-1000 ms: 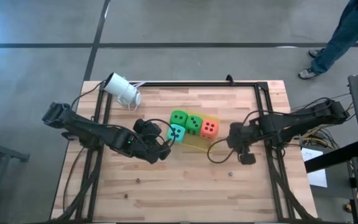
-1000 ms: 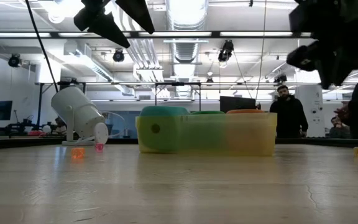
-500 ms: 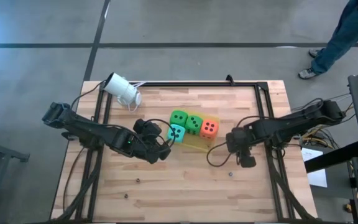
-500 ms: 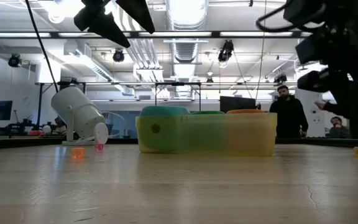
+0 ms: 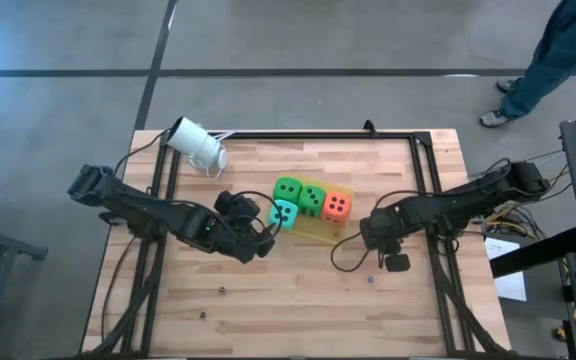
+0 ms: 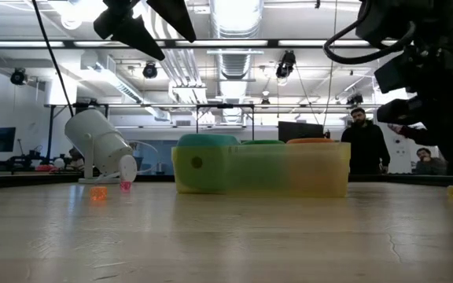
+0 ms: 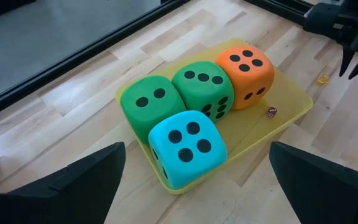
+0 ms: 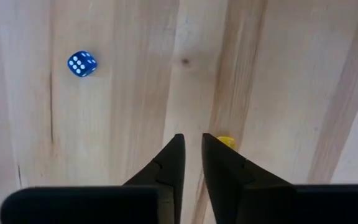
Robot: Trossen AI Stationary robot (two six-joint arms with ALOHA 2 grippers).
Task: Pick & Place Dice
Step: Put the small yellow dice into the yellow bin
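A: What is hard to make out here?

B: In the low view the yellow tray hides nearly all of the dice; only their tops rise over its wall. The right arm's end effector covers part of a small yellow die on the counter, which pokes out just beside one fingertip. Nothing sits between its fingers, which stand close together with a thin gap.

A: And the big dice?

B: All four sit in the tray near the counter's middle: the two green dice and and the orange-red die in a row, with the teal die in front of the green ones, touching them. A tiny dark red die lies in the tray beside the orange-red one.

A: The left end effector?

B: The left end effector hovers near the teal die, fingers spread wide, holding nothing.

A: Any writing or labels?

B: None legible. The white camera lies tilted at the counter's far left corner. A small blue die shows six white pips; the people in the room behind are too far off to tell much.
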